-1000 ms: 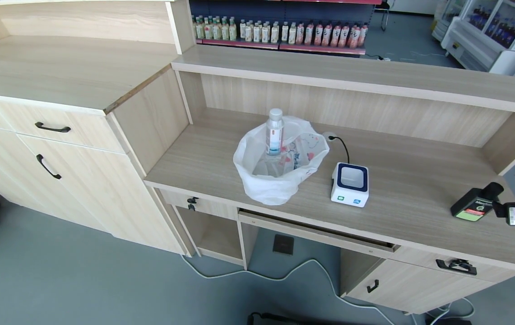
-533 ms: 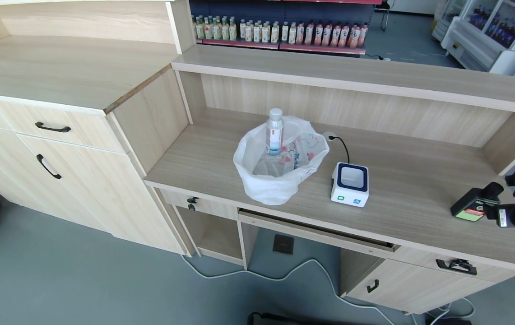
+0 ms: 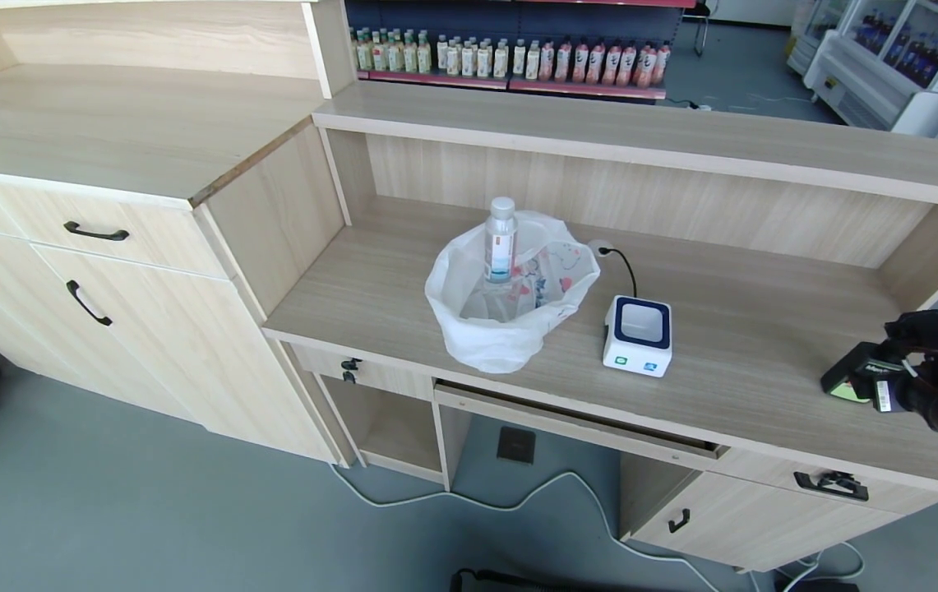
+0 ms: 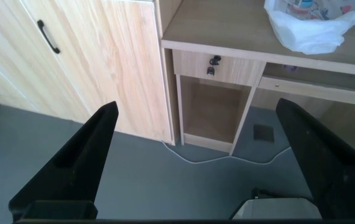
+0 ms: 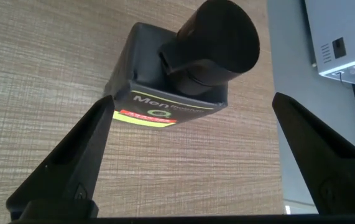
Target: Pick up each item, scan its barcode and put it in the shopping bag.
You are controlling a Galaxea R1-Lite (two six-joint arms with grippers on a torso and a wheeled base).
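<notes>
**A:** Right gripper (image 3: 881, 367) has come in a little closer over the last second and now sits at the dark bottle (image 3: 847, 380). Nothing else on the counter (image 3: 748, 329) has shifted.

**B:** Head view first. What do we have?

**A:** The bottle is standing near the counter's right end, well apart from the scanner (image 3: 638, 335). The shopping bag (image 3: 510, 316) stands left of the scanner with a water bottle (image 3: 501, 240) upright in it. We read the step as pick-up of the second item, grasp not yet made.

**B:** Left wrist?

**A:** Left gripper (image 4: 197, 104) has its fingers spread wide with nothing between them. It hangs above counter height in front of the cabinet (image 4: 102, 56). The bag (image 4: 304, 28) is on the counter beyond it.

**B:** Right wrist?

**A:** Fingers (image 5: 71, 168) are apart, one on each side of the bottle (image 5: 177, 87), and not touching it. The black cap is at one end and the label at the other.

**B:** Axis?

**A:** From the head view we judge the long axis runs straight up, with the labelled base on the counter and the cap on top, under the gripper. The fingers look set across that axis.

**B:** Next?

**A:** We would lower a little and close on the body rather than the cap. Then lift and bring the barcode to the scanner window. We can't see from here where the barcode sits.
</notes>
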